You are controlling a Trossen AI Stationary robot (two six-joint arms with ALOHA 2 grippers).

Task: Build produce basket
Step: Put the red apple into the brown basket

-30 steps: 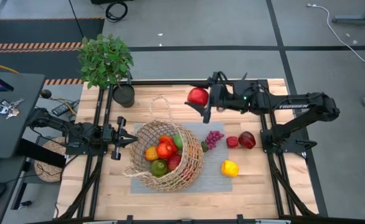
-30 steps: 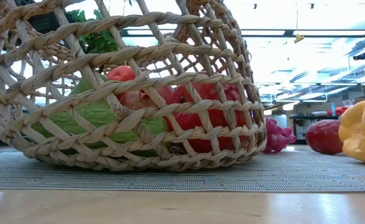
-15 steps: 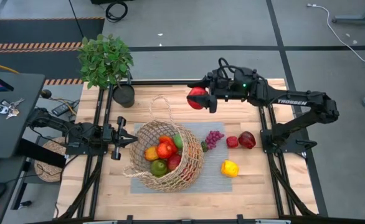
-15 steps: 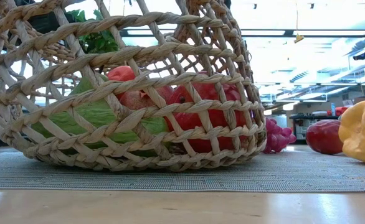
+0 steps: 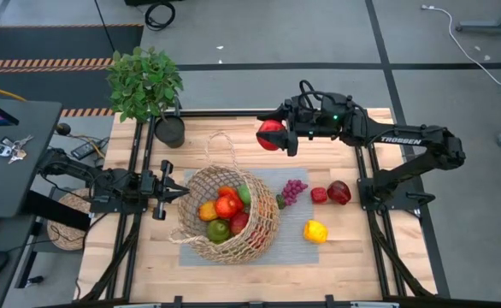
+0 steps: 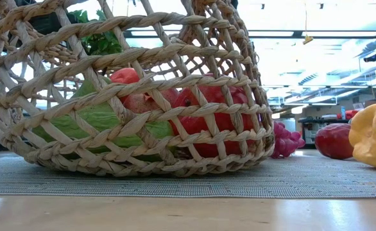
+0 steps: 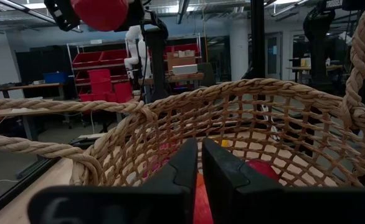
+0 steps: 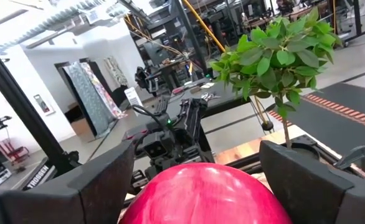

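Note:
The tan wicker basket [image 5: 227,216] stands on a grey mat [image 5: 293,248] and holds several red, orange, yellow and green pieces of produce [image 5: 225,208]. My left gripper [image 5: 182,192] is shut, pointing level at the basket's left rim [image 7: 139,109]. My right gripper [image 5: 272,135] hangs high over the table's far part, shut on a round red fruit [image 5: 270,133]. Purple grapes [image 5: 294,190] lie on the mat right of the basket, a yellow pepper at the mat's right edge, and two red pieces on the bare wood right of the mat. My left gripper's shut fingertips [image 7: 198,149] stand right at the outside of the basket's left wall; whether they touch it, I cannot tell. My right gripper pinches the red fruit's two opposite sides [image 8: 151,186] between its two fingers [image 8: 101,180]. The fingers come level from the table's right side. The fruit is lifted well clear of the table.
A leafy potted plant [image 5: 145,81] in a dark pot [image 5: 170,131] stands at the far left corner. The basket's looped handle [image 5: 221,147] sticks out toward the far edge. Bare wood lies near the front edge [image 5: 259,278].
My right gripper has rolled about its own pointing line and swung a little toward the table's far edge, keeping its hold; the red fruit stays high, nearly where it was. In the last half second it has kept still.

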